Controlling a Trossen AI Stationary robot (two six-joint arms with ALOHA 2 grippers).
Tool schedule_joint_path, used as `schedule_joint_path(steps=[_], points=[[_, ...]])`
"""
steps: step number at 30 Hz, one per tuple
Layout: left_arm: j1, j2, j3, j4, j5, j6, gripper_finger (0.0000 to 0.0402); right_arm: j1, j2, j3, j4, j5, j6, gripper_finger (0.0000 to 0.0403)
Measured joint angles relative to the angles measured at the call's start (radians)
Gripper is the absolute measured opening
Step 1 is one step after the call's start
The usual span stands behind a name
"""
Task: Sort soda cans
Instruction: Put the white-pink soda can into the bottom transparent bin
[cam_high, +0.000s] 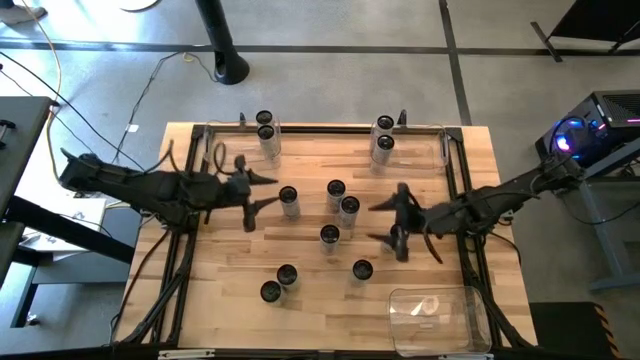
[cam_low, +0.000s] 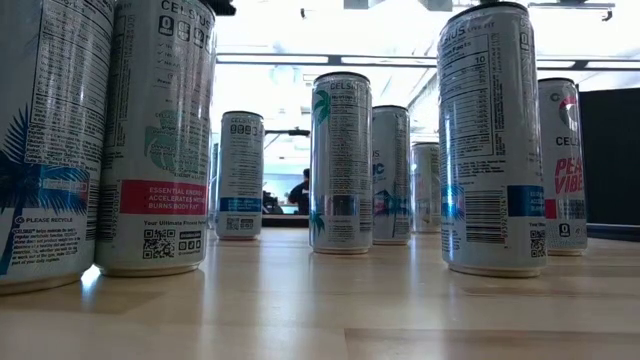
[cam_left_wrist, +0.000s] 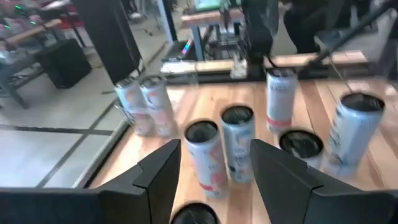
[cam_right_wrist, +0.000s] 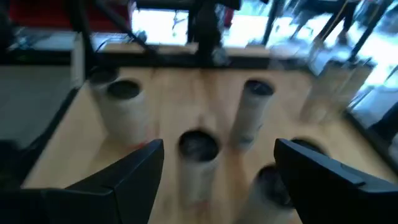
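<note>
Open right hand (cam_right_wrist: 217, 163) faces several upright soda cans (cam_right_wrist: 198, 163) on the table (cam_right_wrist: 59, 134).

A clear plastic bin (cam_high: 440, 318) sits at the wooden table's (cam_high: 230, 310) near right corner.

"CELSIUS" on near soda can (cam_low: 158, 140), "PEACH VIBE" on right can (cam_low: 563, 165), "PLEASE RECYCLE" on leftmost can (cam_low: 45, 140)

Twelve soda cans (cam_high: 336, 190) are counted on the table (cam_high: 230, 300): four at its far edge, eight on its open surface. One clear bin (cam_high: 440, 318) is counted at its near right corner.
</note>
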Motion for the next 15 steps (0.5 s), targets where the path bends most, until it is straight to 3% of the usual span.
schedule_joint_path(steps=[5, 8, 15], points=[[-0.036, 0.043, -0.060, 0.043, -0.006, -0.049, 0.0186, 0.083, -0.001, 0.145, -0.436, 0.108, 0.286, 0.0300], [-0.044, 0.078, -0.092, 0.103, -0.008, -0.051, 0.0186, 0.098, -0.001, 0.167, -0.628, 0.102, 0.469, 0.0300], [-0.046, 0.135, -0.105, 0.158, -0.034, -0.011, 0.0186, 0.091, 0.001, 0.104, -0.687, -0.015, 0.578, 0.0300]])
